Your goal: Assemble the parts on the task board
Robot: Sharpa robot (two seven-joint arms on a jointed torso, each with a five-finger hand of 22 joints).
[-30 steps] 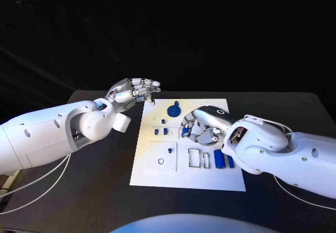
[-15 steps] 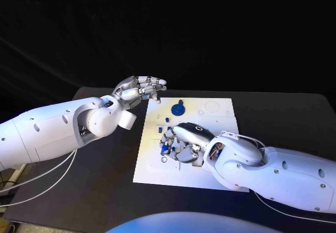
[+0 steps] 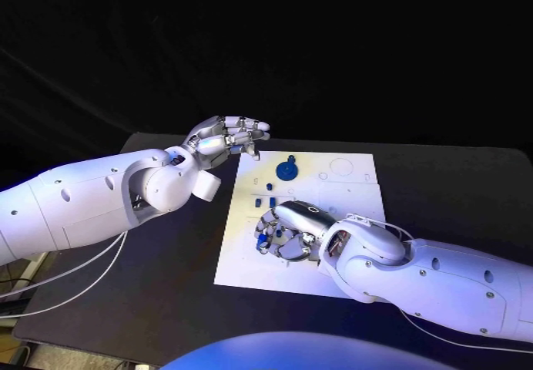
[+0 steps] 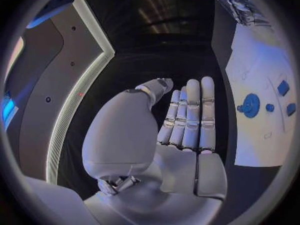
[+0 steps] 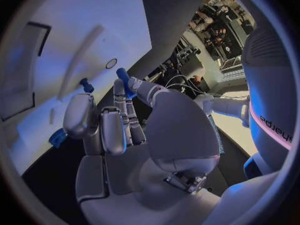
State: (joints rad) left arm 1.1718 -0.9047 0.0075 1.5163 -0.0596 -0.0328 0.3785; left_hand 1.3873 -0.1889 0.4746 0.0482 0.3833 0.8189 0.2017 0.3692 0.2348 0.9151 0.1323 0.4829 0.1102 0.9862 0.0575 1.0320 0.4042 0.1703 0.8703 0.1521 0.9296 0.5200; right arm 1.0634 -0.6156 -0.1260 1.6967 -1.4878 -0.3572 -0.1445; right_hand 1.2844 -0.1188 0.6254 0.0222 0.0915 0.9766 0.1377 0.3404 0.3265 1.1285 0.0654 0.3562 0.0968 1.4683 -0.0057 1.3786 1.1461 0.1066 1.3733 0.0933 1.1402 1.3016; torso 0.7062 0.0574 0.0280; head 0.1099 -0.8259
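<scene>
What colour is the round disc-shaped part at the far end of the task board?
Blue. The round part shows best in the left wrist view.

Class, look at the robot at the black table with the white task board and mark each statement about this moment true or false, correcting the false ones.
1. The right hand is over the white task board. True.
2. The left hand grips a blue part. False: it holds nothing, raised off the board beside its far left corner.
3. A round blue disc-shaped part lies near the board's far edge. True.
4. The right hand holds nothing. False: it pinches a small blue peg in its fingertips.
</scene>
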